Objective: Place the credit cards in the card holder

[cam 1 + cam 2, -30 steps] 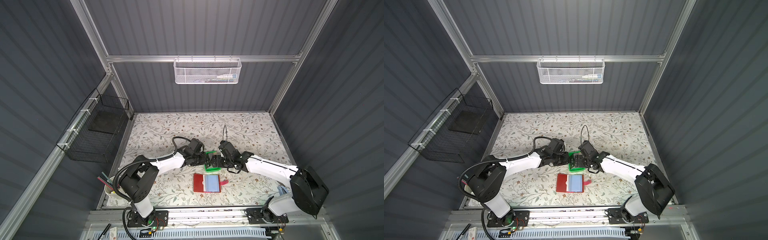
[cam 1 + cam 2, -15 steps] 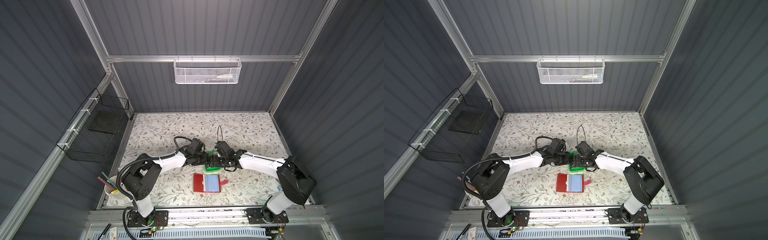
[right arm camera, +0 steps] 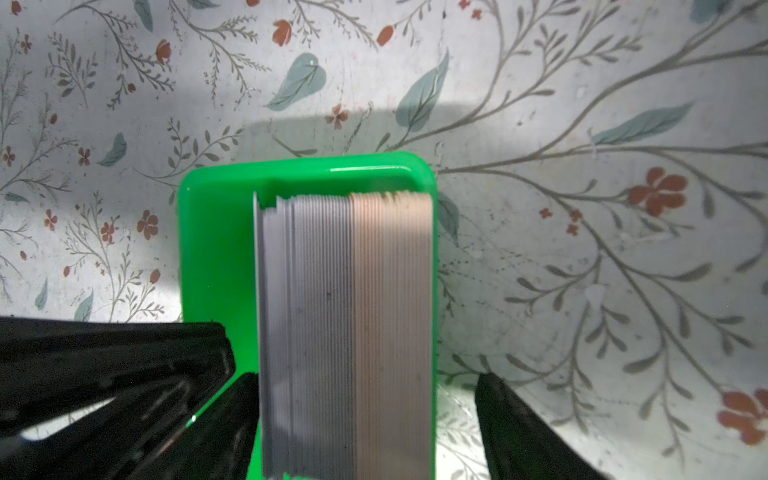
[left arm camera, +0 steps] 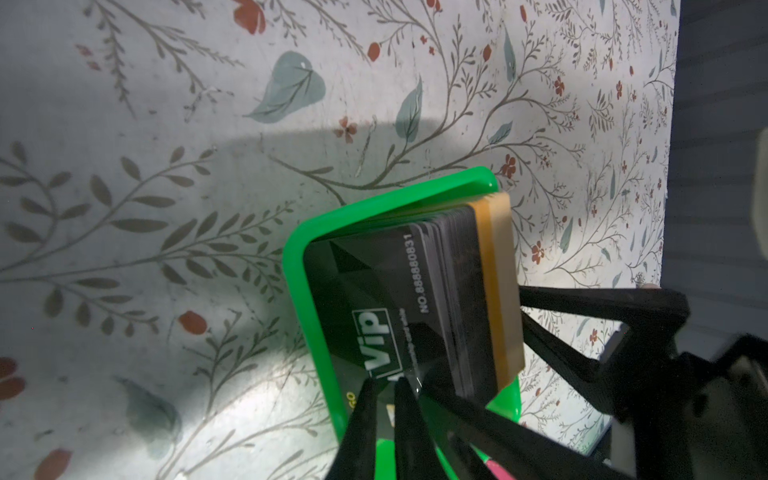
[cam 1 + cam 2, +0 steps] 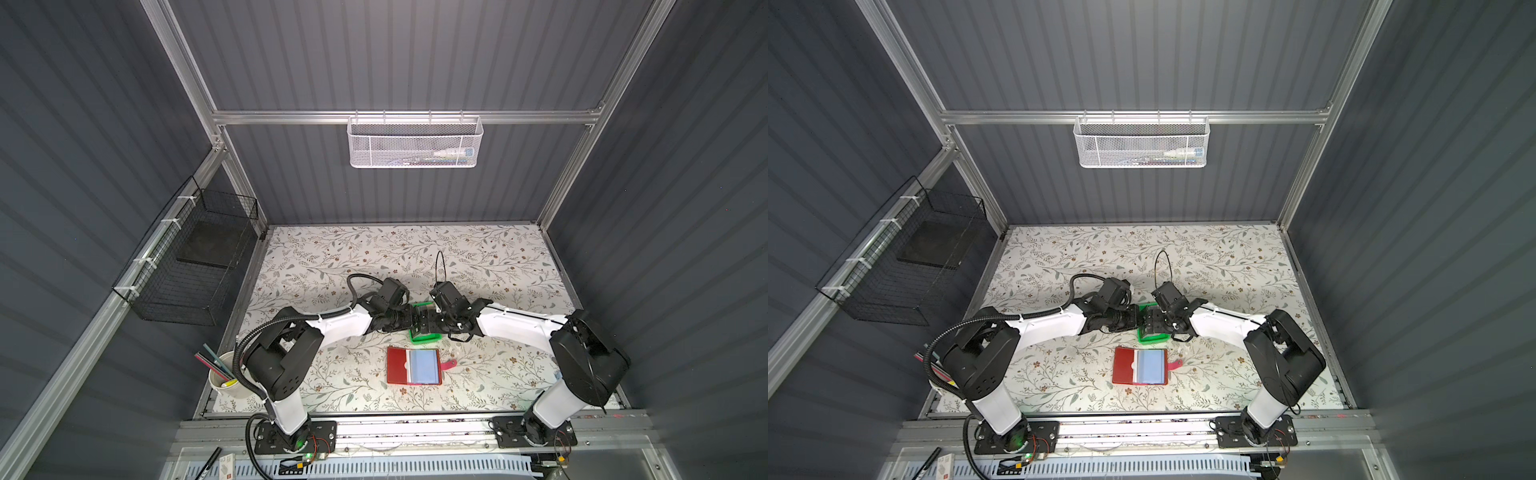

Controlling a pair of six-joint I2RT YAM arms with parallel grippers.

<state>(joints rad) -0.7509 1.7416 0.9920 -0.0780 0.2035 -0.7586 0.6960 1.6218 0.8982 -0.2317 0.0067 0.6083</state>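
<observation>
Left gripper (image 4: 384, 386) pinched nearly shut at the front black "Vip" card (image 4: 374, 299); right gripper (image 3: 363, 376) spread wide around the upright grey-and-tan credit cards (image 3: 345, 311) in a small green plastic tray (image 3: 216, 249). The red booklet card holder (image 5: 398, 365) lies open just in front, with bare floral tabletop (image 5: 498, 266) around it.

1. The worktop (image 5: 478, 257) is lying under a pale cover printed with grey-green sprigs and small red flowers, and it is filling the floor of the booth in both top views.
2. A small green tray (image 5: 424, 336) is sitting directly on it near the middle, and its rim (image 3: 307, 170) is resting flat on the print.
3. The card holder (image 5: 413, 365) is lying open and flat, near the tray but apart from it, on the side towards the arm bases.
4. Its pink snap tab (image 5: 448, 365) is sticking out sideways onto the cover.
</observation>
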